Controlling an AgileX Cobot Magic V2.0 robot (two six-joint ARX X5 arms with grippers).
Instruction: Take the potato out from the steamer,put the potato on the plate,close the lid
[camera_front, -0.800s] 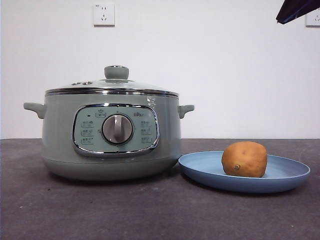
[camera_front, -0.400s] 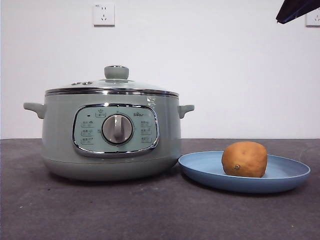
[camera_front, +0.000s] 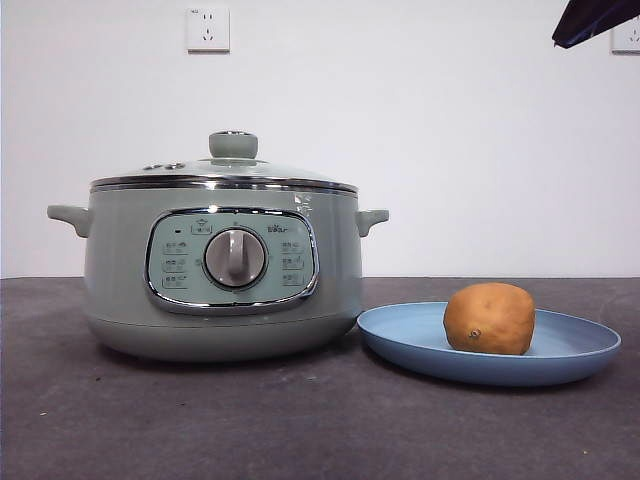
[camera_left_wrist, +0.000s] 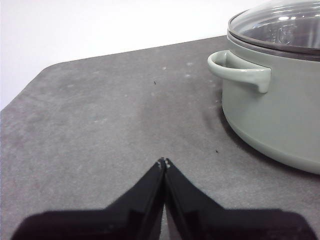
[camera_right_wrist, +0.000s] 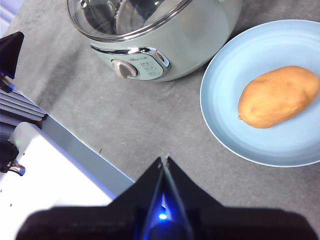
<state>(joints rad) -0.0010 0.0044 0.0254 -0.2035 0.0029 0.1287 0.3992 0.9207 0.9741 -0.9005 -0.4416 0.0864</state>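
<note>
The sage-green steamer (camera_front: 222, 275) stands on the dark table with its glass lid (camera_front: 225, 172) seated on the rim. To its right, the orange-brown potato (camera_front: 489, 318) rests on the blue plate (camera_front: 575, 360). My left gripper (camera_left_wrist: 163, 162) is shut and empty, low over the table beside the steamer (camera_left_wrist: 280, 110) handle. High above the table edge, my right gripper (camera_right_wrist: 164, 159) is shut and empty, looking down on the potato (camera_right_wrist: 278, 96), the plate (camera_right_wrist: 235, 130) and the steamer (camera_right_wrist: 165, 35). In the front view only a dark arm tip (camera_front: 590, 18) shows at the top right corner.
A white wall with a power socket (camera_front: 207, 29) rises behind the table. The right wrist view shows the table's front edge and a white base with equipment (camera_right_wrist: 30, 170) beyond it.
</note>
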